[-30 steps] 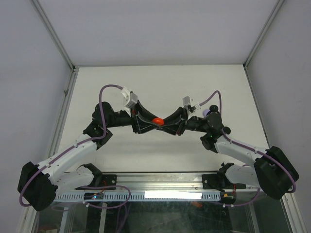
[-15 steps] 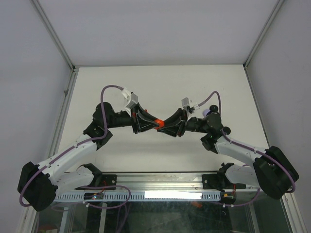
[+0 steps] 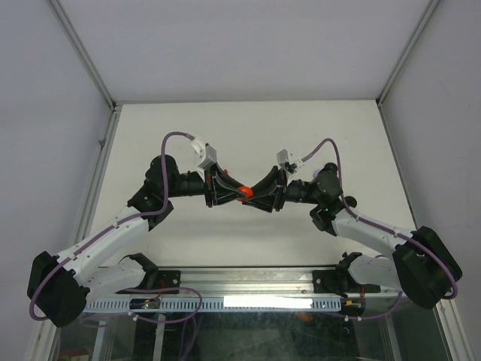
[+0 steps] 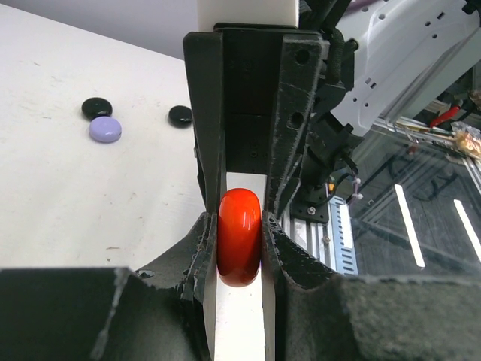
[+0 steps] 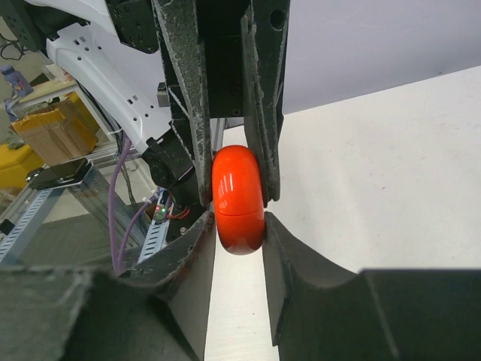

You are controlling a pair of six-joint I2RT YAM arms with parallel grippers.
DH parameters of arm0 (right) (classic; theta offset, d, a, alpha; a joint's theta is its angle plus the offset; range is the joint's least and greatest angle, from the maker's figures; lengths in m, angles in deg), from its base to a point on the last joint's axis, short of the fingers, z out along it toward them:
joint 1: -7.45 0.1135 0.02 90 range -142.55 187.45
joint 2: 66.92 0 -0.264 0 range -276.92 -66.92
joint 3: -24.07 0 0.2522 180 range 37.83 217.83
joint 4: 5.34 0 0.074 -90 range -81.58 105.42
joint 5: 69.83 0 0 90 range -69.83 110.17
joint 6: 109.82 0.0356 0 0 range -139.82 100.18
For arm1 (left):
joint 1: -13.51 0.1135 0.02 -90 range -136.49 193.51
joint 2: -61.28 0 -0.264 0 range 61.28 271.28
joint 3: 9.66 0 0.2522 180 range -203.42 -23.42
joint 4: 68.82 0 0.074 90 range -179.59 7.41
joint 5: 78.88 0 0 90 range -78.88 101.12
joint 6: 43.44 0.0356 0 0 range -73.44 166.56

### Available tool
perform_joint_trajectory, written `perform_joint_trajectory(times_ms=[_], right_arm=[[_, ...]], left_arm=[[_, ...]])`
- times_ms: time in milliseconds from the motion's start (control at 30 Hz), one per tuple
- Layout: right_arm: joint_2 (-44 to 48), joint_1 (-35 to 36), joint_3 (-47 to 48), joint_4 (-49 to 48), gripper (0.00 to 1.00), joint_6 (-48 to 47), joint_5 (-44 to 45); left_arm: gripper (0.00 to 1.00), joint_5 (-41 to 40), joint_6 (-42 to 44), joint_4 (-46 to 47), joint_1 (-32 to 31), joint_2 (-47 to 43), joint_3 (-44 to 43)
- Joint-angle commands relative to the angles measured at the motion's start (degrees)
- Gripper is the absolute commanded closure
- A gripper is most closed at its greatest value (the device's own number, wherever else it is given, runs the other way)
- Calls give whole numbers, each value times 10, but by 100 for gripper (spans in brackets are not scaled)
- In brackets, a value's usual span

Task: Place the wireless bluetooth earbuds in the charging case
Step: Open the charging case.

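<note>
A glossy red round charging case point(image 3: 242, 193) hangs above the table between my two grippers, with its seam closed. My left gripper point(image 4: 239, 242) is shut on one part of the red case point(image 4: 239, 237). My right gripper point(image 5: 239, 235) is shut on another part of the same case point(image 5: 238, 199). Each wrist view shows the other gripper's fingers clamped on the far half of the case. In the top view the left gripper point(image 3: 232, 192) and the right gripper point(image 3: 252, 195) meet tip to tip. No earbuds show in any view.
On the white table point(image 4: 68, 188), the left wrist view shows a lavender round case point(image 4: 105, 129) and two black round pieces point(image 4: 97, 107) point(image 4: 179, 115). The aluminium rail point(image 3: 248, 301) runs along the near edge. Grey walls enclose the table on three sides.
Both wrists have turned and drawn closer together around the red case. Less of the case shows from above than a second ago. The left grip has closed.
</note>
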Motion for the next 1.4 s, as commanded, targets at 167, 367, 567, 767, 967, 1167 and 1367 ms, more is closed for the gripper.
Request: perform_joint_trajectory(times_ms=[167,367,567,767,967,1167,1367], right_arm=[[-3,9,21,-41,97,-13,-16],[-1,9,8,-47,100,-37,-25],[-1,11,-6,-82,100,-35,-34],[6,11,-14,-88,100,-38,-37],[12,11,-21,-96,100,-42,-42],[15,11,-26,-101,100,-48,-40],[23,11,-31,-61,100,-80,-5]], left_arm=[[91,-11,16,-3,2,-4,-23],[71,-40,-12,-2,2,-12,-24],[59,-66,-34,-4,3,-12,-24],[52,-71,-51,-2,12,-15,-24],[51,-70,-65,-1,27,-13,-24],[49,-70,-72,-2,32,-6,-26],[40,-65,-72,-6,33,-6,-29]])
